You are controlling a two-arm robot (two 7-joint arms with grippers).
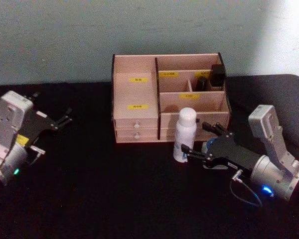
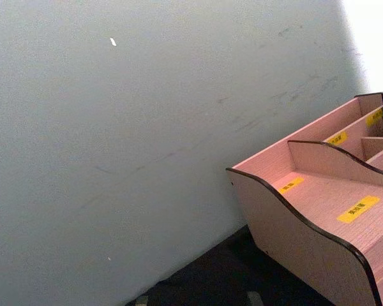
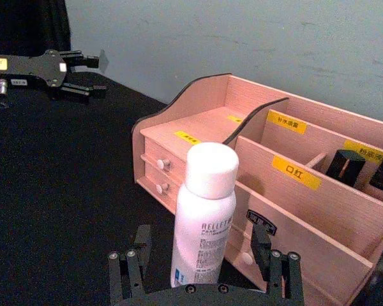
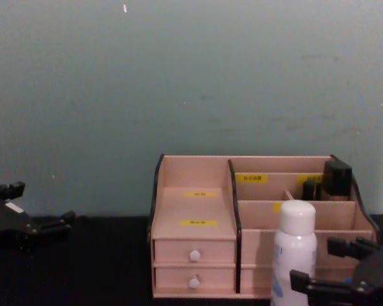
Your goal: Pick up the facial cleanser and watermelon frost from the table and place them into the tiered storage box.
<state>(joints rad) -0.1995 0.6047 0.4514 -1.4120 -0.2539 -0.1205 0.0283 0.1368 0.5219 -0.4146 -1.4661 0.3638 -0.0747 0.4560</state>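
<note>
The facial cleanser [image 1: 185, 133], a tall white bottle with a rounded cap, stands upright on the black table just in front of the tiered storage box [image 1: 134, 94]. My right gripper [image 1: 194, 136] is open, low over the table, and comes at the bottle from the right. In the right wrist view the facial cleanser [image 3: 203, 220] stands between the spread fingers [image 3: 129, 271] without being clamped. A small patch of blue [image 1: 209, 145] peeks out beside the right gripper's body, probably the watermelon frost's lid; the rest is hidden. My left gripper [image 1: 65, 117] hangs open far to the left.
Small black bottles [image 1: 217, 74] stand in the box's back right compartment. Two drawers with white knobs [image 1: 137, 130] face me at its lower left. A pale wall rises right behind the box. Bare black tabletop [image 1: 104, 189] lies in front.
</note>
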